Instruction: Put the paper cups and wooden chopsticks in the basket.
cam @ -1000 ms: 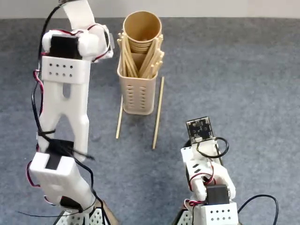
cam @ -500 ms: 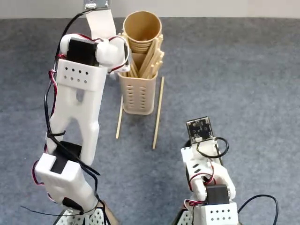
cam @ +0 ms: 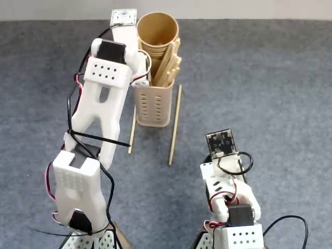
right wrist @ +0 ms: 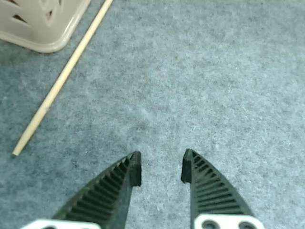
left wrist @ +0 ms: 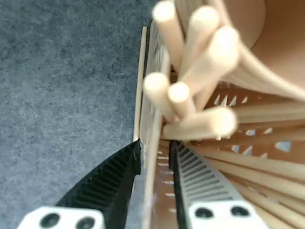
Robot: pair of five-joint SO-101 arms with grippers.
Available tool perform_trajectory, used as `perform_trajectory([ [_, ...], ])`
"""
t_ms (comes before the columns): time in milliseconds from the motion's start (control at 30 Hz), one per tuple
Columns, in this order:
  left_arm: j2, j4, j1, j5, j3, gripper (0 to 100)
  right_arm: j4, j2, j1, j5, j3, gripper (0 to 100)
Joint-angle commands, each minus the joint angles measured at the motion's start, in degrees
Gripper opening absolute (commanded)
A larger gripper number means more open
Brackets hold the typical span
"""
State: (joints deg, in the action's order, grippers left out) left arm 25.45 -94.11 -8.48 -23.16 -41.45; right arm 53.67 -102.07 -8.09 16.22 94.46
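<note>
A beige slotted basket (cam: 152,106) stands upright at the middle back. It holds stacked paper cups (cam: 157,30) and several wooden chopsticks (cam: 167,66). One loose chopstick (cam: 175,124) lies on the carpet right of the basket, and another (cam: 133,132) lies left of it. My left arm (cam: 104,83) stretches over the basket's left rim. My left gripper (left wrist: 155,143) is narrowly open, its jaws on either side of the basket wall (left wrist: 153,102). My right gripper (right wrist: 160,160) is open over bare carpet, nearer than the right-hand chopstick (right wrist: 62,78).
Grey carpet (cam: 270,93) covers the table, with free room to the right of the basket. The right arm (cam: 224,179) sits folded at the front right. A corner of the basket (right wrist: 43,24) shows in the right wrist view.
My left arm has moved a little rightward and down to the basket's left rim. The right arm, the basket and both loose chopsticks have not moved.
</note>
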Motion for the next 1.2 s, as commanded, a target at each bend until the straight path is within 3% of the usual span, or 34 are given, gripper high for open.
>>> perform_trajectory([
  [0,0.7,2.0,2.2,3.2,-0.7,1,-1.5,-0.6,-0.5,1.2,3.5,14.9],
  [300,0.7,2.2,3.2,5.4,-8.7,0,-1.5,-0.6,-0.5,1.2,3.6,14.9],
  [600,0.6,-7.1,5.5,5.0,-28.6,0,-1.5,-0.6,-0.5,1.2,3.6,14.9],
  [1033,-4.6,-7.2,22.0,4.7,-16.8,0,-1.5,-0.6,-0.6,3.0,3.7,14.9],
  [1167,-4.4,-7.1,26.1,7.9,-12.4,0,-1.5,-0.6,-1.5,3.2,3.7,14.9],
])
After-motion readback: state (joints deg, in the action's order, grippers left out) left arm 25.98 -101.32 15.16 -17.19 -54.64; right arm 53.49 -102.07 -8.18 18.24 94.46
